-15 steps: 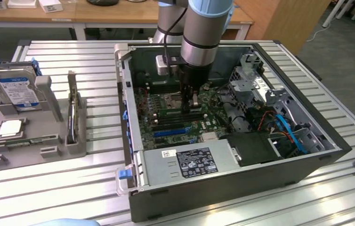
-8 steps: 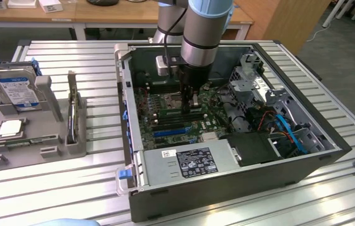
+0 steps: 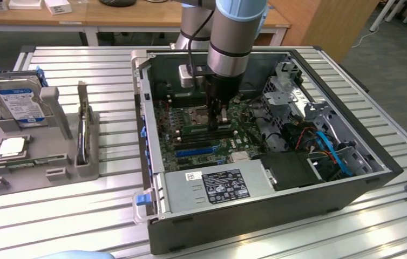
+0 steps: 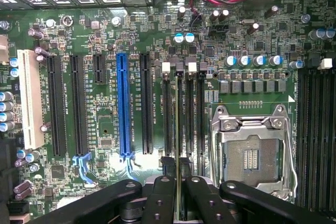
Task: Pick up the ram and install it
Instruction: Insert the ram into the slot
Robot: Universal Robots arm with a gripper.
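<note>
one robot arm (image 3: 236, 27) reaches straight down into one open computer case (image 3: 376, 162) lying on its side on a slatted metal bench (image 3: 67, 216). its wrist is vertical and its end effector (image 4: 180, 179) hangs low over the motherboard (image 4: 105, 156). the end effector is clenched on the ram (image 4: 180, 145), a single thin green stick seen edge-on between the two black fingers (image 4: 163, 195). the stick runs in line with a bank of what look like four memory slots just beside the one empty cpu socket (image 4: 252, 153). whether its lower edge is seated in a slot or only lies above it cannot be told. on the far side of that bank from the socket stand one blue expansion slot (image 4: 123, 103) and one white expansion slot (image 4: 30, 98), with black ones between and around them. in the exterior view, one labelled power supply (image 3: 218, 186) fills the near end of the case. on the exterior view's left, well apart from the case, one grey fixture (image 3: 38, 162) on the bench carries one silver hard drive (image 3: 18, 102) standing upright. one square silver cpu chip (image 3: 13, 147) lies flat just in front of it.
</note>
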